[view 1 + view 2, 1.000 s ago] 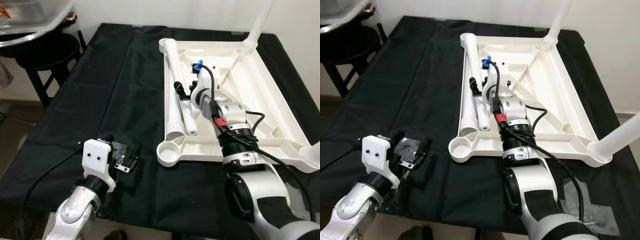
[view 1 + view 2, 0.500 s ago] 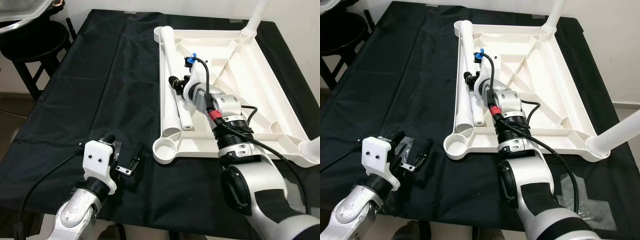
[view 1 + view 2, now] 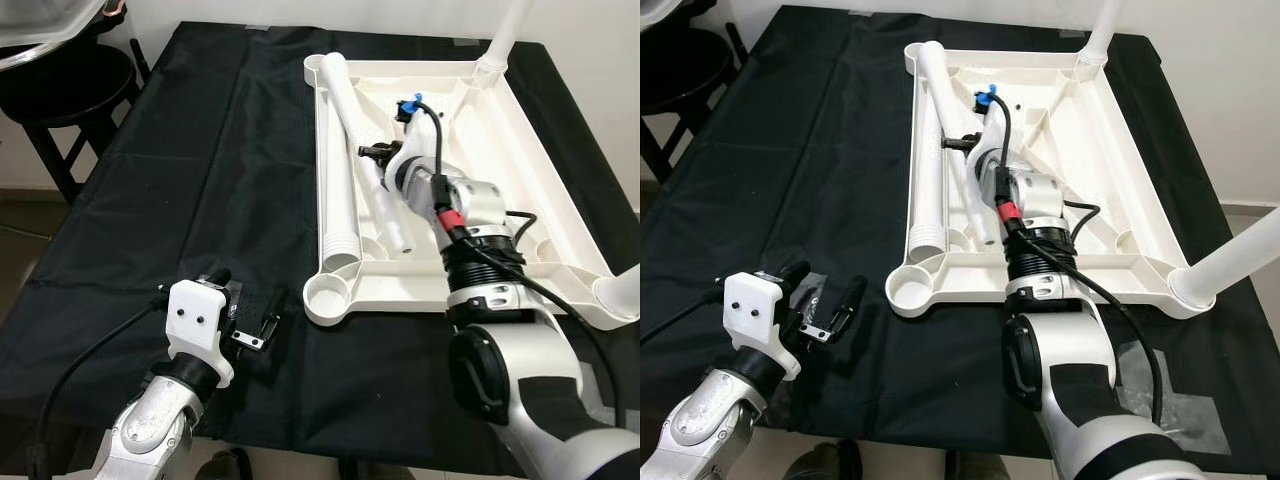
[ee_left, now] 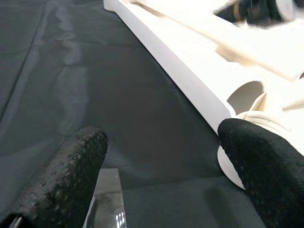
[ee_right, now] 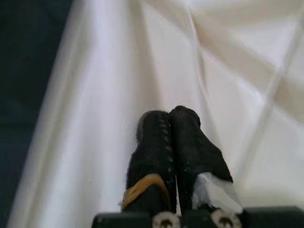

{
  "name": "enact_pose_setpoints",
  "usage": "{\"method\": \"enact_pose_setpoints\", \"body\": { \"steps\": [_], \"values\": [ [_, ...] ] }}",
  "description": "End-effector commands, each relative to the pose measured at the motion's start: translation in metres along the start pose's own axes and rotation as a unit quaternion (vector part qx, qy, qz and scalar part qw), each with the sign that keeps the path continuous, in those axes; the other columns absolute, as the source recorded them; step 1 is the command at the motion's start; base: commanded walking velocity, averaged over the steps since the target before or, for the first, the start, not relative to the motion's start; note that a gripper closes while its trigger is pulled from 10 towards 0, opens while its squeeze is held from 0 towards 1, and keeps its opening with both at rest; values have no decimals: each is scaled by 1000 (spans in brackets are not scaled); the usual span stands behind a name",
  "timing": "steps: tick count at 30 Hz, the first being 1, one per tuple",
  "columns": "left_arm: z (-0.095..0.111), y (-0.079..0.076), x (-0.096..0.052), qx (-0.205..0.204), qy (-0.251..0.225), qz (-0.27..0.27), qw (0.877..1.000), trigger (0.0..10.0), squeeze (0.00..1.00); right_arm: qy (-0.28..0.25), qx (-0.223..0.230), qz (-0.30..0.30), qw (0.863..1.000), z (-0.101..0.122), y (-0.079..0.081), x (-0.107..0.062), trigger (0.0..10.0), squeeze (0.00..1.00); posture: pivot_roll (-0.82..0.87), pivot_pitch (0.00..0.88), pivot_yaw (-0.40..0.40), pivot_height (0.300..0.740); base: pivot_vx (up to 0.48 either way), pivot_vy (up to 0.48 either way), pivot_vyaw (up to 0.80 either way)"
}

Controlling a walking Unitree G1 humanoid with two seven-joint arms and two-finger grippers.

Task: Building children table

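Two arms extended, right end effector (image 5: pixel 170 137) closed

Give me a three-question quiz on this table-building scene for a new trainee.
1. True or false: the left gripper is open above the black cloth.
2. How many loose legs lie inside the upturned tabletop? A: one. B: two. C: four.
3. Fill in the blank: in the wrist view, the fingers of the right gripper are ____ (open or shut).

Key: 1 true; 2 B; 3 shut.
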State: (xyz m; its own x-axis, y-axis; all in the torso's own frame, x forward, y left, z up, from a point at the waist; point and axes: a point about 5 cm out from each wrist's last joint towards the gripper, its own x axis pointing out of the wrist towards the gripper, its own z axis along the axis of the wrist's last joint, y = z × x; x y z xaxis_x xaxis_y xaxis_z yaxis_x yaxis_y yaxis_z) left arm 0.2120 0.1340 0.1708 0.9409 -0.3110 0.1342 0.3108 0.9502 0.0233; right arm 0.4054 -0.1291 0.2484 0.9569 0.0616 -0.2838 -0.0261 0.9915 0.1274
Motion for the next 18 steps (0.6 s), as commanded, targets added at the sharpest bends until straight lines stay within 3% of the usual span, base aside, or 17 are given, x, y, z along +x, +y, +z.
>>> {"method": "enact_pose_setpoints", "body": {
  "steps": [1, 4, 6, 9, 12, 13, 14, 16, 18],
  "values": [
    [-4, 0, -2, 5, 15, -1, 1000, 10000, 0, 52, -2, -40, 998, -21, -13, 2, 0, 0, -15, 284, -49, 740, 0, 0, 0],
    [-5, 0, -2, 5, 15, 0, 1000, 10000, 0, 75, 20, -98, 992, -26, -30, -1, 0, 0, -19, 279, -49, 740, 0, 0, 0],
    [-5, 0, -2, 5, 15, 0, 1000, 10000, 0, 73, 26, -101, 992, -25, -31, -1, 0, 0, -19, 279, -49, 740, 0, 0, 0],
    [-5, 1, -1, 5, 15, 0, 1000, 10000, 0, 53, 22, -105, 993, -18, -28, -4, 1373, 0, -19, 279, -50, 740, 0, 0, 0],
    [-5, 1, -1, 5, 15, 0, 1000, 10000, 0, 35, 17, -109, 993, -13, -27, -6, 1373, 0, -19, 279, -50, 740, 0, 0, 0],
    [-5, 1, -1, 5, 15, 0, 1000, 10000, 0, -1, 9, -109, 994, -3, -24, -8, 8078, 0, -20, 280, -48, 740, 0, 0, 0],
    [-5, 1, -1, 5, 15, 1, 1000, 10000, 0, -56, -4, -108, 993, 11, -20, -12, 10000, 0, -19, 280, -48, 740, 0, 0, 0],
    [-4, 1, -1, 6, 15, 1, 1000, 10000, 0, -156, -32, -84, 984, 34, -7, -20, 10000, 0, -19, 280, -48, 740, 0, 0, 0],
    [-4, 1, -1, 6, 15, 1, 1000, 10000, 0, -180, -40, -74, 980, 40, -3, -23, 10000, 0, -19, 280, -48, 740, 0, 0, 0]
  ]
}}
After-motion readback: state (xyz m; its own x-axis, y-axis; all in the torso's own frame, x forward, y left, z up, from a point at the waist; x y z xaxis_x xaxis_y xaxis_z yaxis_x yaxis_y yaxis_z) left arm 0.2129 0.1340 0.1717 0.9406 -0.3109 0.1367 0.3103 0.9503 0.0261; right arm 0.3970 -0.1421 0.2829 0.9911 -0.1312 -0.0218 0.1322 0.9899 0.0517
